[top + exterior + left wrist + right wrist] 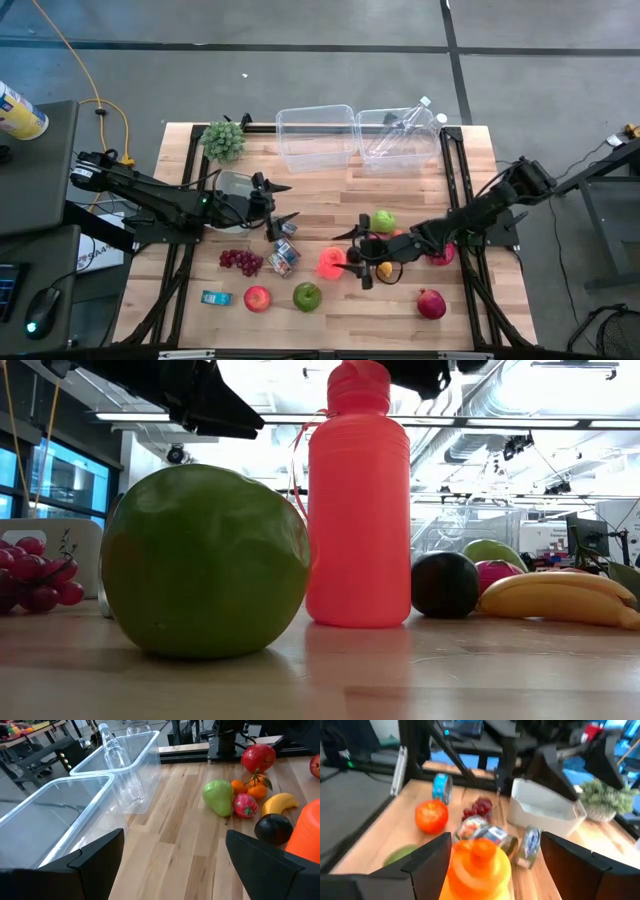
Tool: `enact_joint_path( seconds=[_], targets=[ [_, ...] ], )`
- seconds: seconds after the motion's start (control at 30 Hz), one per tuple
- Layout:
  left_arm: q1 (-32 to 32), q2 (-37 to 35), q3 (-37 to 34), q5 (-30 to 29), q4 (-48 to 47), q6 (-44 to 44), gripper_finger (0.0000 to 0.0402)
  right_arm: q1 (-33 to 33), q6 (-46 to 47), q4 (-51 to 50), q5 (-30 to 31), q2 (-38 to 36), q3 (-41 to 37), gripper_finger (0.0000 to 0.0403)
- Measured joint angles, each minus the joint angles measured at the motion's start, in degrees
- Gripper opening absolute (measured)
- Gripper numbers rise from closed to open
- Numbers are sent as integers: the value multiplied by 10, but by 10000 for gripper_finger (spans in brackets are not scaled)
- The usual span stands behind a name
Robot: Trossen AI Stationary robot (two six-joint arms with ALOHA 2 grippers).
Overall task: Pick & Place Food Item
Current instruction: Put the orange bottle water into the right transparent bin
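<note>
A pink-orange plastic bottle (330, 262) stands upright on the table, tall in the low view (358, 510). My right gripper (356, 255) is open and comes level from the table's right. In its wrist view its fingers (432, 862) stand on either side of the bottle's cap (480, 865). My left gripper (282, 202) is open above bare wood, left of the middle (170, 865). Fruit lies around: a green apple (307, 296), a red apple (257, 298), grapes (240, 262), a green pear (383, 221), a banana (280, 802), a dark plum (272, 827) and a pomegranate (431, 303).
Two clear bins (315, 135) stand at the far edge; the right one (400, 140) holds a clear plastic bottle (117, 760). A white dish (235, 190) sits under the left arm, a green plant (222, 140) beyond it. Cans (284, 258) lie beside the grapes, and a small blue can (215, 297) near the front edge.
</note>
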Motion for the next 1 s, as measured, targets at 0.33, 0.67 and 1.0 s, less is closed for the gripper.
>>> enact_joint_path(
  seconds=[0.33,0.67,1.0],
  targets=[
    [-4,0,0,0,-2,-9,340,-30,27,4,-64,-1,0,278],
    [-3,0,0,0,-2,0,340,-37,17,16,-66,27,1,255],
    [-5,0,0,0,-6,-3,340,-36,8,25,-76,31,1,222]
  ],
)
